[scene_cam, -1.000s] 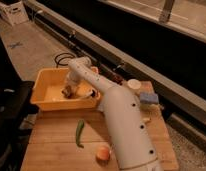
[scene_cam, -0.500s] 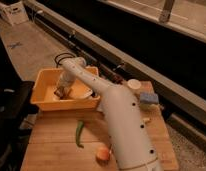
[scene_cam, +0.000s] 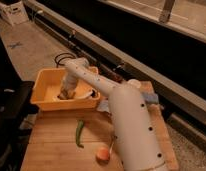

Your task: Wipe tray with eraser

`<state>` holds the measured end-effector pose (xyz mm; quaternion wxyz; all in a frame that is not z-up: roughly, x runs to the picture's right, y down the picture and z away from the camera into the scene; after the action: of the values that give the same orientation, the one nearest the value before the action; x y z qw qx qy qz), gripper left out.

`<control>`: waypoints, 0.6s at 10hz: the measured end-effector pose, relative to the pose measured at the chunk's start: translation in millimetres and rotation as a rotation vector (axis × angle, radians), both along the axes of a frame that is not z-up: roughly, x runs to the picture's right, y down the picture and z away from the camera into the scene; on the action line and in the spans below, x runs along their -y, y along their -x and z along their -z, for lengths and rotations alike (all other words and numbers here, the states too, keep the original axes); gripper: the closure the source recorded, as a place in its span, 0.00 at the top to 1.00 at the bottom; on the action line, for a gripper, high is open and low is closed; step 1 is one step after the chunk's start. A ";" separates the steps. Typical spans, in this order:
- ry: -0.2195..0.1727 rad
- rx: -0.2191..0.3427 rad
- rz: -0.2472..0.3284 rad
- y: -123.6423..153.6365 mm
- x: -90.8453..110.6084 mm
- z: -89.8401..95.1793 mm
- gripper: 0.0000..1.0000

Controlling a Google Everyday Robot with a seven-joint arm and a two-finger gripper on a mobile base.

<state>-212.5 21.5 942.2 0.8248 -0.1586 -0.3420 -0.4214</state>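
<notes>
The yellow-orange tray (scene_cam: 46,102) stands at the back left of the wooden table. My white arm reaches from the front right into it. My gripper (scene_cam: 66,93) points down inside the tray, near its middle, low over the floor. A small dark brownish block, the eraser (scene_cam: 65,95), shows at the gripper's tip against the tray floor. A white flat piece (scene_cam: 85,93) lies in the tray to the right of the gripper.
A green chili pepper (scene_cam: 79,133) lies on the wooden table (scene_cam: 51,150) in front of the tray. An orange-pink round thing (scene_cam: 102,154) lies near the front. A blue-topped white block (scene_cam: 153,98) sits at the right edge. A black chair is at the left.
The gripper has shifted slightly near the middle of the tray.
</notes>
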 end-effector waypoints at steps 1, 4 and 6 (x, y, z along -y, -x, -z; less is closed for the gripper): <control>0.005 -0.027 0.007 -12.2 -0.5 -7.2 0.00; -0.024 -0.055 0.035 -16.9 20.8 -33.5 0.00; -0.055 -0.025 0.047 3.1 34.5 -41.7 0.00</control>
<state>-215.6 -13.0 983.9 0.8229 -0.1491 -0.3161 -0.4479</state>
